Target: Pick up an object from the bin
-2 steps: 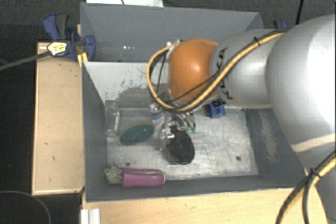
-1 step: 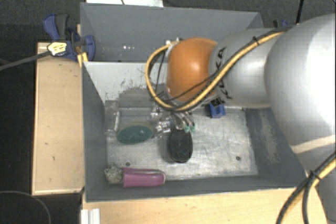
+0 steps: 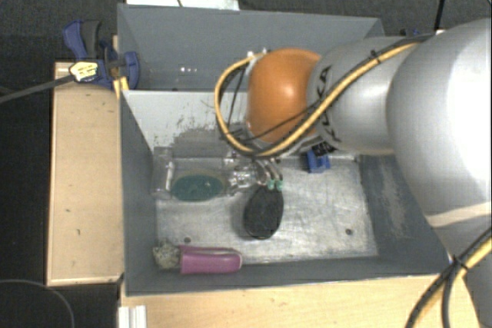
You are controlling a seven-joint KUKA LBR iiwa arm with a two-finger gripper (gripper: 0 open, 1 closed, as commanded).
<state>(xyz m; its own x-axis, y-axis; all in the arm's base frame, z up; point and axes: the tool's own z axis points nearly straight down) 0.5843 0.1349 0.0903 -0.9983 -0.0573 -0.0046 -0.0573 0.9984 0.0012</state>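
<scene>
Grey bin [image 3: 138, 196]: the pincer [image 3: 254, 179] hangs at mid-floor, and I cannot tell whether it is spread or pressed together. A clear case holding a teal oval [image 3: 196, 187] lies just left of it. A pink cylinder [image 3: 209, 262] lies by the front wall. A black oval lump [image 3: 263, 214] sits just below the pincer.

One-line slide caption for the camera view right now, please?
Gripper down in the grey bin between a black oval object and a clear teal-centred pack.

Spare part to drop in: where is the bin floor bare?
Bare floor lies right of the black oval thing, below the blue piece; also a strip between the teal oval and the purple tube. Crowded beneath the gripper.
</scene>
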